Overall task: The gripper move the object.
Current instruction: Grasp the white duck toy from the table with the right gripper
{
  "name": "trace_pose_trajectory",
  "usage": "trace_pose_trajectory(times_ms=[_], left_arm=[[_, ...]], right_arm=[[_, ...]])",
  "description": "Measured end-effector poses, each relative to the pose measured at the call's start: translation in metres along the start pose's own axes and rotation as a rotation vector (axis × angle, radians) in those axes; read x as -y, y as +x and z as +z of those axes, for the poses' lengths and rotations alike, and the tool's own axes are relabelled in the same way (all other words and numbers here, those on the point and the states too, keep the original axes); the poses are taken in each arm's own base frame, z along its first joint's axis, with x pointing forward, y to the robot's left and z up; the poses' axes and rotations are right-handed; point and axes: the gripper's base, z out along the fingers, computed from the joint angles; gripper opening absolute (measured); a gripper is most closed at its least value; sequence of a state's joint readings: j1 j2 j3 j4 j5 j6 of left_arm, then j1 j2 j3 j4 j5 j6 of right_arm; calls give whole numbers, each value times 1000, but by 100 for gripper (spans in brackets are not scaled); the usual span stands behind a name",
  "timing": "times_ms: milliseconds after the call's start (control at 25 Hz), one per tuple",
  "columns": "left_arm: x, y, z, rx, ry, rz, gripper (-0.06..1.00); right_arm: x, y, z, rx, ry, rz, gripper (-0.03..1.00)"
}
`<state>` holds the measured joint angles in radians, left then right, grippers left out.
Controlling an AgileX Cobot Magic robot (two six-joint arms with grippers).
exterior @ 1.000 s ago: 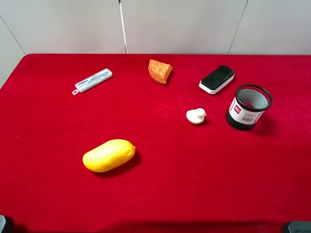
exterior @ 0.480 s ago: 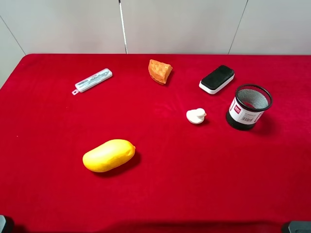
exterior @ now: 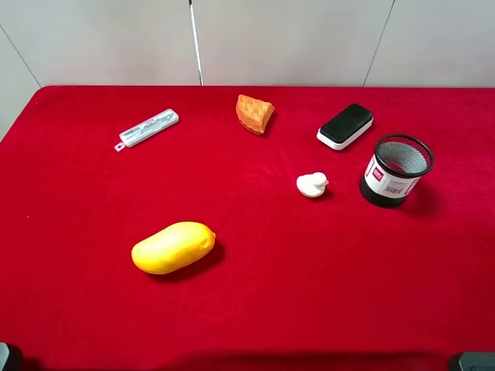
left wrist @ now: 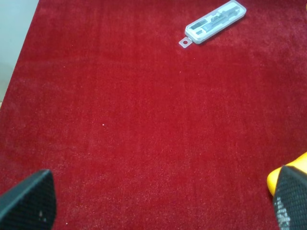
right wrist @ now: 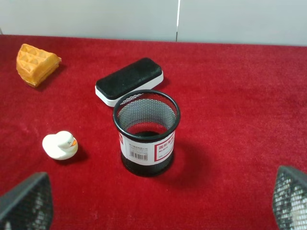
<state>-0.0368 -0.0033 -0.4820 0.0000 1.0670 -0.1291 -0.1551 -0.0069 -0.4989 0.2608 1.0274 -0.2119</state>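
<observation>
From the high camera I see the duck upright on the red cloth. It is near the mesh cup but not touching it, on the cup's left in this view, and the eraser and the waffle piece are behind it. The mango lies well apart from the duck, and the clear case is at the back left. On the left wrist camera, the left gripper has its jaws wide apart, with only cloth between them. One fingertip overlaps the end of the mango, and I cannot tell if they touch. On the right wrist camera, the right gripper also has its jaws wide apart and holds nothing. The duck and the cup stand ahead of it, apart from both fingertips.
</observation>
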Motion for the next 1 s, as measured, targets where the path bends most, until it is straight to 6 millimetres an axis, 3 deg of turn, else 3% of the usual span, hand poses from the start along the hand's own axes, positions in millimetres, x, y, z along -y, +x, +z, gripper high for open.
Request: trace_pose_trajectory(times_ms=[1000], left_arm=[[0,0,0,0,0,0,89]], right_arm=[[0,0,0,0,0,0,69]])
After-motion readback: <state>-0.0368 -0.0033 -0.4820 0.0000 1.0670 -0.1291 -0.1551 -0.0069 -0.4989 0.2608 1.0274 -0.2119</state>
